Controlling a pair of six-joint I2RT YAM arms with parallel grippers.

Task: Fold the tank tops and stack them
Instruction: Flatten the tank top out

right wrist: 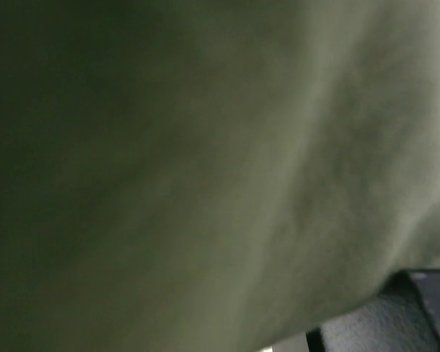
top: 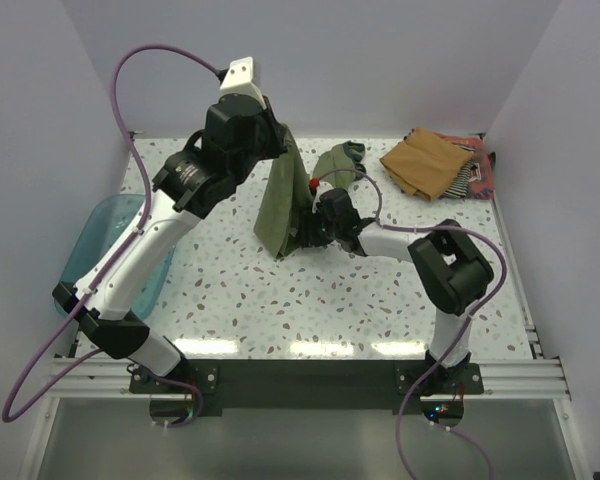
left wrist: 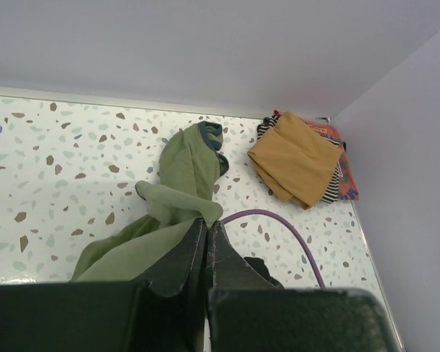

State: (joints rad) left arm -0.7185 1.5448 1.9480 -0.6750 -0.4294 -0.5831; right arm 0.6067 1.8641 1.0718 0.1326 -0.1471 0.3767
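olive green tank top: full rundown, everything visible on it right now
The olive green tank top is soft, matte cloth, unfolded and creased. The left pincer is shut on one edge and holds it up, so most of it hangs as a draped sheet toward the speckled table. Its far end lies crumpled on the table, showing a blue-grey trimmed opening. The right pincer is against the lower part of the hanging cloth; it is part open and not gripping yet. No print shows.
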